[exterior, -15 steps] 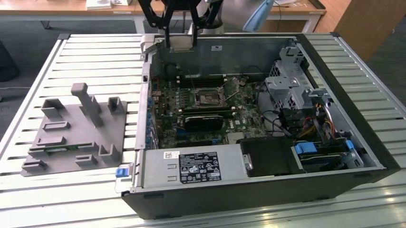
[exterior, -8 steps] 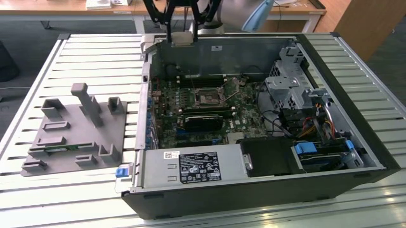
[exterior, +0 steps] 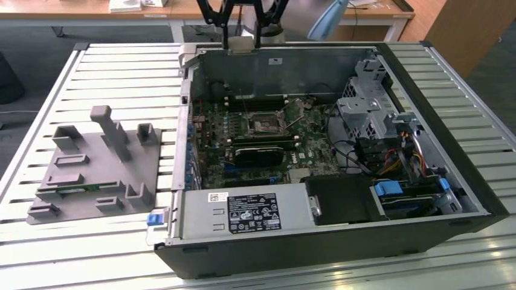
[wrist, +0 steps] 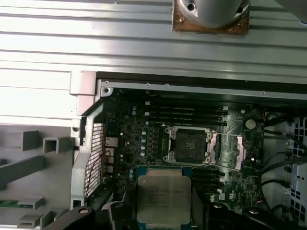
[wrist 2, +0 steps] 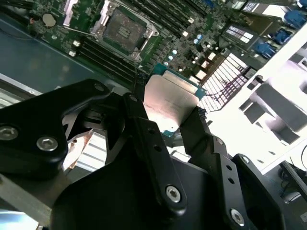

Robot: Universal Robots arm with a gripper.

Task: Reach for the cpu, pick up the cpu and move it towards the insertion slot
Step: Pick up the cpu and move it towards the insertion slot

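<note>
The carrying step is in hand: the cpu [wrist 2: 170, 103] is held clamped between the fingers of the pincer [wrist 2: 168, 120], raised above the open computer case [exterior: 451, 199] on the bench [exterior: 121, 66]. The insertion slot [wrist: 188, 144] is seen lying empty on the motherboard [wrist: 144, 139], near the chip but not yet reached. A level, squarely aligned approach over the socket appears to be called for. The chip is seen as a flat square with a silvery top and a pale greenish rim.

cpu [wrist: 160, 197] brushed silvery metal, pincer [wrist 2: 165, 122] glossy black, perhaps plastic
</note>
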